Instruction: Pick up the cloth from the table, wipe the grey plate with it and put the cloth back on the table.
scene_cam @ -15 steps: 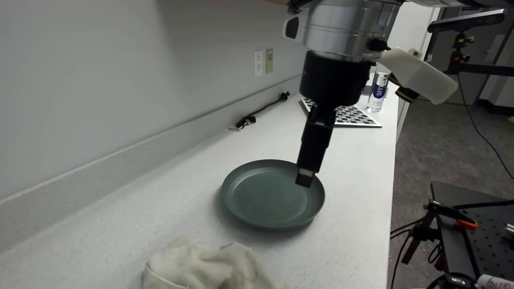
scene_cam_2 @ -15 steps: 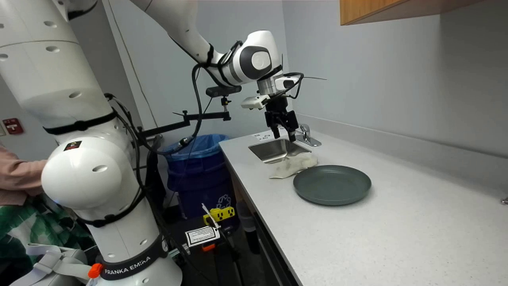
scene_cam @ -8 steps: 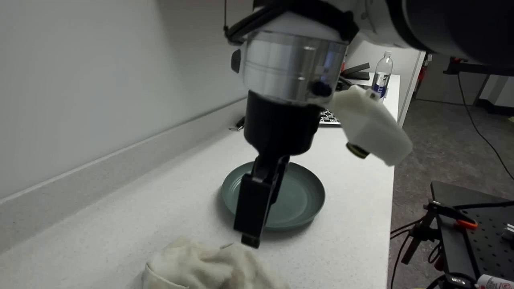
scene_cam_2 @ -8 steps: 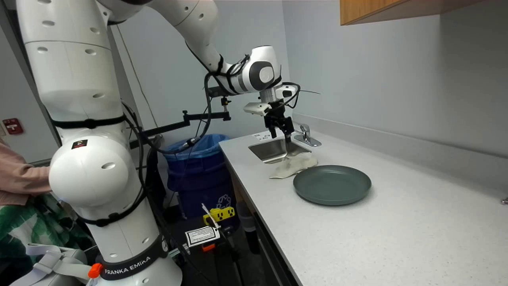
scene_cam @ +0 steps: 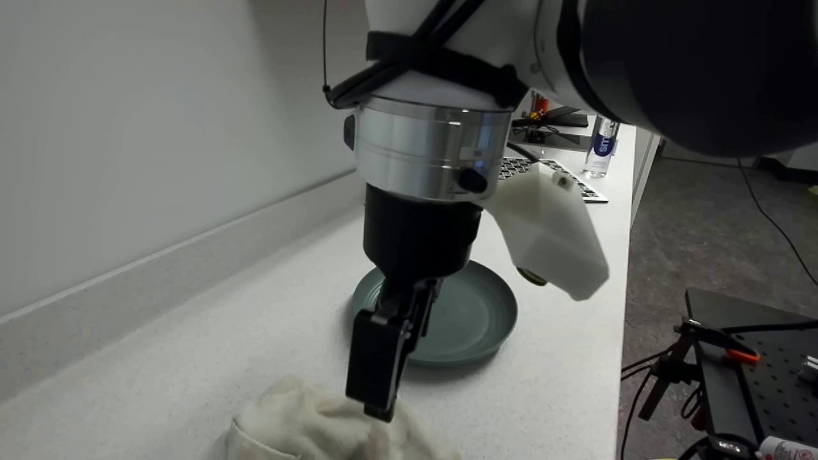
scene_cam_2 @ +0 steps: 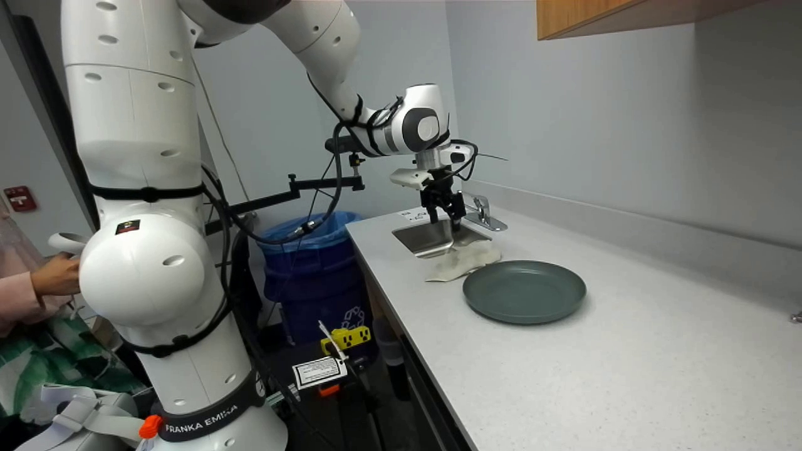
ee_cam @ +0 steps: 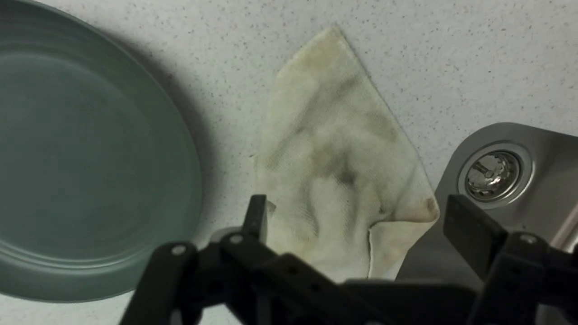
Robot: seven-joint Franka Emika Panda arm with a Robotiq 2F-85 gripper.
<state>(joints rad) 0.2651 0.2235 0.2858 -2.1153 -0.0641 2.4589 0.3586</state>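
Claw (ee_cam: 359, 216): parted wide and gripping nothing; you hold it above the cloth (ee_cam: 327, 144), presumably to straddle a pinch.
Cloth: rumpled on the table (scene_cam_2: 626, 376), right of the plate (ee_cam: 90, 158) in the wrist view; its folds should give you purchase.
Plate: close by, so your carry left looks short.
Sink (ee_cam: 555, 187): at the cloth's right edge; mind its rim when lowering.
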